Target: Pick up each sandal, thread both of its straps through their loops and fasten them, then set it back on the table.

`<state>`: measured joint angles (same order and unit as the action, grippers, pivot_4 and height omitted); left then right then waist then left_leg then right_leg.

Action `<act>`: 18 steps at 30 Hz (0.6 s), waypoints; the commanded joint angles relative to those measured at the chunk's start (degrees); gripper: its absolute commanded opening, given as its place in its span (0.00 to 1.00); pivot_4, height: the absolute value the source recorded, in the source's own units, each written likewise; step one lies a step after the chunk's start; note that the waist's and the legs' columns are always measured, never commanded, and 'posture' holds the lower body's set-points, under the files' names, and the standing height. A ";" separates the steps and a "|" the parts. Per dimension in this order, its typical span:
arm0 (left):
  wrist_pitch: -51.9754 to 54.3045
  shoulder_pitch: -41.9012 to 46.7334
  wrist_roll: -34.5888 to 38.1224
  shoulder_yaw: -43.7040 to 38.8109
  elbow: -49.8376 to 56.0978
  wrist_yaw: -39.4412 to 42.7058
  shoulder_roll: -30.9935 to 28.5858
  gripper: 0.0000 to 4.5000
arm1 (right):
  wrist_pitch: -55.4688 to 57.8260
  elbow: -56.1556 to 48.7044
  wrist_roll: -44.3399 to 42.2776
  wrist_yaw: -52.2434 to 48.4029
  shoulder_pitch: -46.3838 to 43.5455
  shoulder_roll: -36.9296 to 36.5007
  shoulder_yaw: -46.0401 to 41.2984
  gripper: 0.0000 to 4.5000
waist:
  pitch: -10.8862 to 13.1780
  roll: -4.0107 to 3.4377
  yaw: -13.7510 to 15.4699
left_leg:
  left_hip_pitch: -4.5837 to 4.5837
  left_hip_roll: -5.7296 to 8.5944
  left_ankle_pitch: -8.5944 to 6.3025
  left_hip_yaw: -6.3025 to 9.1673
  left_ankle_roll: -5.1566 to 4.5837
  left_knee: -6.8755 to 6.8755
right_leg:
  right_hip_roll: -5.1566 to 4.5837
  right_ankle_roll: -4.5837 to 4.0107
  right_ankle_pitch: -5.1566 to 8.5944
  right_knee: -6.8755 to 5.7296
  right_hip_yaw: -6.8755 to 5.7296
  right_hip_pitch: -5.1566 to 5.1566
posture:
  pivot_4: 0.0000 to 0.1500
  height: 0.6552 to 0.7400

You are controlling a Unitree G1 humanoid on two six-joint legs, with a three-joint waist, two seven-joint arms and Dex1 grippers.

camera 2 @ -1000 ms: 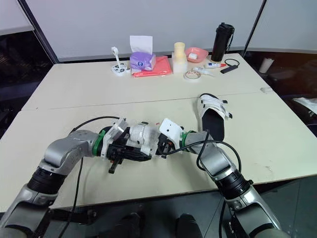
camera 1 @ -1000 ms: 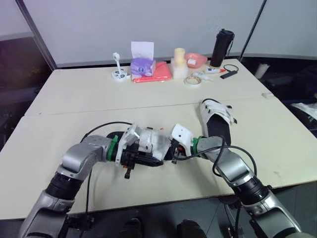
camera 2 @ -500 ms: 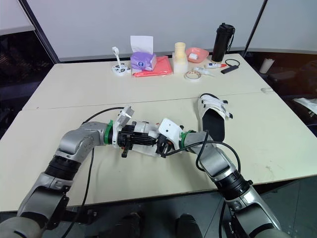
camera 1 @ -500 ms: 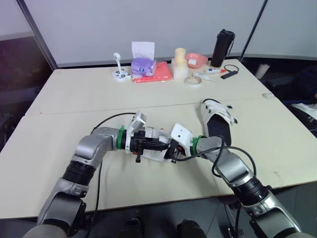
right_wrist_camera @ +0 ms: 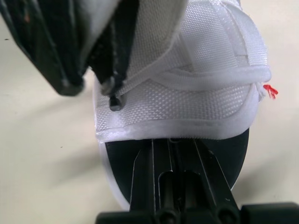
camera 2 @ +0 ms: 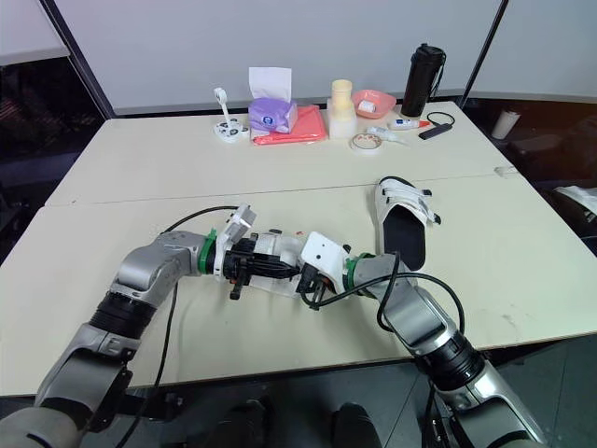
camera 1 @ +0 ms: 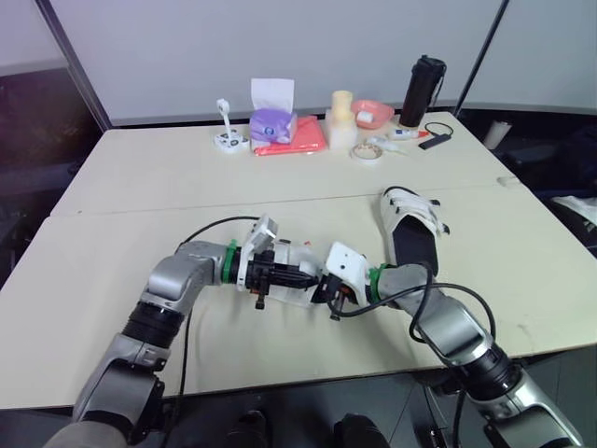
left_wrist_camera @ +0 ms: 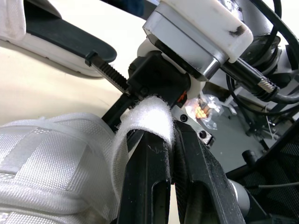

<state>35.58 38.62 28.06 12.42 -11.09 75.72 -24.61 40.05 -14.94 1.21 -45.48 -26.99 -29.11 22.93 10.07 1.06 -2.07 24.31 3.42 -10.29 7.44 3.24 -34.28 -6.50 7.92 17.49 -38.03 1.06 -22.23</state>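
Up front, near the edge of the worktop [camera 1: 112,308], the near sandal [right_wrist_camera: 201,88] sits between the two arms; whether it rests on the surface or hangs just above it, I cannot tell. The right tool [right_wrist_camera: 174,142] is shut over its black sole [right_wrist_camera: 119,161], with its tips at the edge of the white mesh upper. The left tool [left_wrist_camera: 170,140] comes in from the other side and is clenched on the strap [left_wrist_camera: 148,112], whose fuzzy end folds over the fingertips. Neither strap looks fastened on this sandal yet, so I judge the threading step to be in hand.

The strap reads as soft, light webbing that will flop and twist once slack, and its hook-and-loop face will likely grab the mesh if it brushes it. The best hold is close to the tip, so a short stiff end points at the loop. The sole looks firmer and is the sensible place to brace, by its rim, clear of the upper so the loops stay open.

Further back and to the right lies the second sandal [camera 1: 410,224], flat on the worktop, white straps across a black sole, well apart from both tools.

Along the far edge stand a purple tissue box [camera 1: 272,123], a flat red item [camera 1: 291,142] beside it, a cream bottle [camera 1: 341,117], a pink bowl [camera 1: 373,114], a roll of tape [camera 1: 363,151] and a black flask [camera 1: 422,91]
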 commanded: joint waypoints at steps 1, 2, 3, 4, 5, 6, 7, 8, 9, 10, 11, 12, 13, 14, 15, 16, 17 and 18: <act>-0.52 1.02 0.92 -2.08 1.56 -0.53 0.13 0.02 | -0.92 6.25 1.49 2.17 3.71 0.90 2.10 0.00 | -0.05 0.03 -0.05 | -0.01 0.00 0.00 0.01 0.00 0.00 | 0.00 0.00 0.00 0.00 0.00 0.01 | 1.00 1.00; -0.26 1.18 1.08 -2.18 1.51 -0.54 0.09 0.02 | -1.83 7.37 1.85 2.58 4.19 1.11 2.30 0.00 | -0.06 0.03 -0.07 | -0.05 0.00 0.00 0.00 0.00 0.00 | 0.00 0.00 0.00 -0.01 0.00 0.05 | 1.00 1.00; -0.02 1.32 1.22 -2.23 1.51 -0.49 0.00 0.02 | -2.44 8.54 2.10 3.05 4.65 1.39 2.36 0.00 | -0.06 0.03 -0.18 | -0.11 0.00 0.00 0.00 0.00 0.00 | 0.00 0.00 0.00 -0.01 0.00 0.09 | 1.00 1.00; 0.29 1.49 1.36 -2.26 1.53 -0.40 -0.09 0.02 | -3.04 9.45 2.36 3.45 4.94 1.53 2.43 0.00 | -0.06 0.03 -0.24 | -0.25 0.00 0.00 -0.01 0.00 0.00 | 0.00 -0.01 0.00 -0.01 0.00 0.23 | 1.00 1.00; 0.86 1.87 1.67 -2.45 1.45 -0.31 -0.15 0.02 | -3.43 10.12 2.44 3.71 5.20 1.68 2.41 0.00 | -0.06 0.03 -0.26 | -0.45 -0.01 0.00 0.00 0.00 0.01 | 0.00 -0.01 0.00 0.01 0.00 0.43 | 1.00 1.00; 1.53 2.38 2.01 -2.79 1.19 -0.45 -0.09 0.02 | -3.82 10.53 2.49 3.87 5.42 1.73 2.43 0.00 | -0.06 0.03 -0.24 | -0.72 -0.02 -0.01 0.00 0.00 0.06 | 0.00 -0.01 0.01 0.07 -0.01 0.69 | 1.00 1.00; 2.02 2.93 2.22 -3.18 0.85 -0.71 0.07 0.02 | -4.11 10.72 2.49 3.93 5.55 1.72 2.46 0.00 | -0.07 0.03 -0.20 | -0.98 -0.03 -0.02 0.00 0.01 0.11 | 0.00 -0.01 0.02 0.16 -0.03 0.99 | 1.00 1.00; 2.37 3.59 2.47 -3.76 0.32 -1.01 0.28 0.02 | -4.15 10.74 2.40 3.94 5.65 1.73 2.48 0.00 | -0.07 0.03 -0.20 | -1.02 -0.06 -0.02 0.02 0.01 0.12 | 0.01 -0.02 0.03 0.24 -0.06 1.09 | 1.00 1.00; 2.65 4.16 2.67 -4.32 -0.18 -1.32 0.47 0.02 | -4.12 10.66 2.34 3.95 5.72 1.72 2.51 0.00 | -0.07 0.04 -0.19 | -1.01 -0.08 -0.02 0.04 0.01 0.12 | 0.02 -0.02 0.03 0.30 -0.06 1.09 | 1.00 1.00; 2.67 4.85 2.71 -4.98 -1.01 -1.90 0.77 0.02 | -3.98 10.52 2.24 3.87 5.78 1.68 2.54 0.00 | -0.08 0.05 -0.16 | -1.02 -0.08 -0.02 0.05 0.01 0.12 | 0.02 -0.02 0.03 0.33 -0.06 1.12 | 1.00 1.00; 2.77 5.45 2.77 -5.52 -1.78 -2.29 0.99 0.02 | -3.89 10.39 2.18 3.82 5.83 1.66 2.59 0.00 | -0.08 0.05 -0.14 | -1.01 -0.08 -0.02 0.06 0.01 0.12 | 0.02 -0.02 0.02 0.35 -0.06 1.11 | 1.00 1.00; 2.81 6.23 2.94 -6.40 -2.97 -2.92 1.39 0.02 | -3.77 10.30 2.11 3.80 5.85 1.68 2.62 0.00 | -0.08 0.04 -0.14 | -1.01 -0.08 -0.02 0.08 0.01 0.12 | 0.02 -0.02 0.02 0.36 -0.06 1.11 | 1.00 1.00; 2.85 6.76 3.02 -7.00 -3.79 -3.31 1.69 0.02 | -3.69 10.26 2.08 3.79 5.86 1.70 2.65 0.00 | -0.09 0.03 -0.13 | -1.01 -0.08 -0.02 0.09 0.01 0.12 | 0.02 -0.02 0.02 0.36 -0.06 1.10 | 1.00 1.00; 2.82 7.17 3.04 -7.51 -4.48 -3.58 1.93 0.02 | -3.62 10.21 2.07 3.80 5.88 1.73 2.68 0.00 | -0.09 0.03 -0.13 | -1.00 -0.08 -0.02 0.10 0.01 0.12 | 0.02 -0.01 0.02 0.36 -0.06 1.09 | 1.00 1.00; 2.72 7.50 3.03 -7.88 -5.04 -3.72 2.09 0.02 | -3.57 10.15 2.08 3.79 5.90 1.73 2.74 0.00 | -0.09 0.03 -0.13 | -0.99 -0.08 -0.02 0.10 0.01 0.12 | 0.02 -0.01 0.02 0.36 -0.06 1.08 | 1.00 1.00; 2.03 7.99 2.80 -8.40 -6.10 -4.30 2.44 0.02 | -3.47 10.06 2.09 3.62 5.89 1.67 2.91 0.00 | -0.09 0.03 -0.13 | -0.98 -0.07 -0.02 0.09 0.01 0.12 | 0.02 -0.01 0.02 0.36 -0.06 1.08 | 1.00 1.00; 1.52 8.46 2.69 -8.95 -7.10 -4.82 2.84 0.02 | -3.39 10.02 2.14 3.43 5.83 1.58 3.10 0.00 | -0.09 0.04 -0.12 | -0.98 -0.07 -0.02 0.09 0.01 0.12 | 0.02 -0.01 0.02 0.36 -0.06 1.07 | 1.00 1.00; 1.20 8.74 2.61 -9.33 -7.75 -5.13 3.11 0.02 | -3.33 9.97 2.18 3.31 5.80 1.51 3.24 0.00 | -0.09 0.04 -0.11 | -0.98 -0.07 -0.02 0.09 0.01 0.12 | 0.02 -0.01 0.01 0.36 -0.07 1.07 | 1.00 1.00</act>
<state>39.43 43.22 28.19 8.09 -19.85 71.38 -21.70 33.34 -10.76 1.50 -41.48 -24.11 -26.86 22.64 9.99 1.09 -2.18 23.33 3.35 -10.31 7.53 3.25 -34.16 -6.48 7.91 17.50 -37.67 0.98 -21.16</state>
